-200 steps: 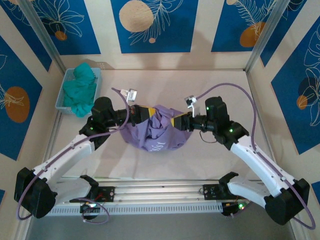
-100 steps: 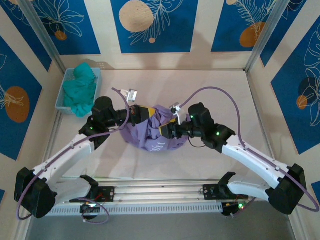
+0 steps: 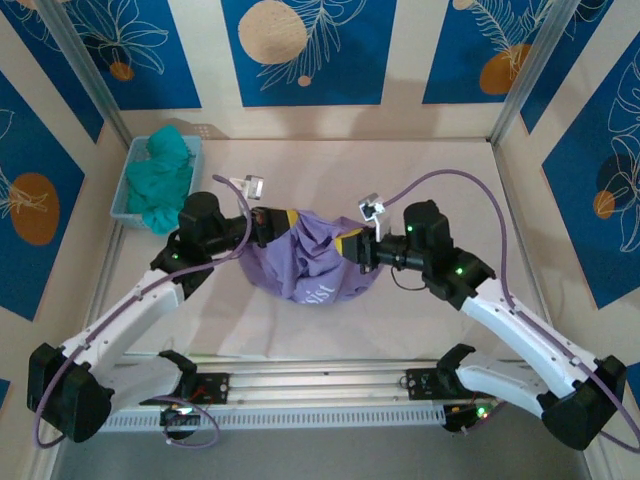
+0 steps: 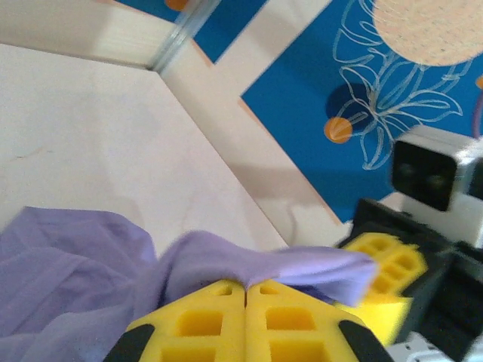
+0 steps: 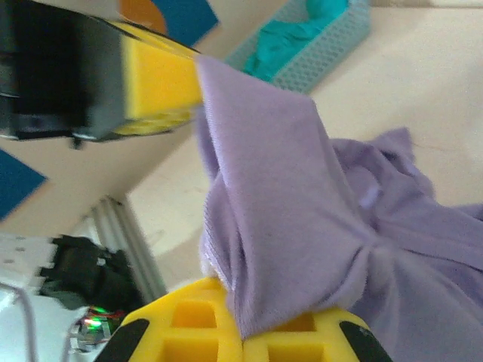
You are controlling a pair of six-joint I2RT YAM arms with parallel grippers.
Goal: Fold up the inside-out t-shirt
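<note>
Left pincer (image 3: 284, 221) and right pincer (image 3: 351, 247) pinching lavender t-shirt (image 3: 310, 268), teal garment (image 3: 160, 180) in basket (image 3: 121, 198), seemingly well apart.

The left arm (image 3: 130, 310) and right arm (image 3: 525, 330) are showing white link shells between bulky black joint housings, with small green lights glowing on them. A thin purple cable (image 3: 440, 173) is running along each arm. The left gripper (image 4: 245, 294) and right gripper (image 5: 241, 339) are carrying yellow fingers moulded with square recesses, set on black mounts. A small white camera (image 4: 426, 170) with a black face is sitting on a wrist.
</note>
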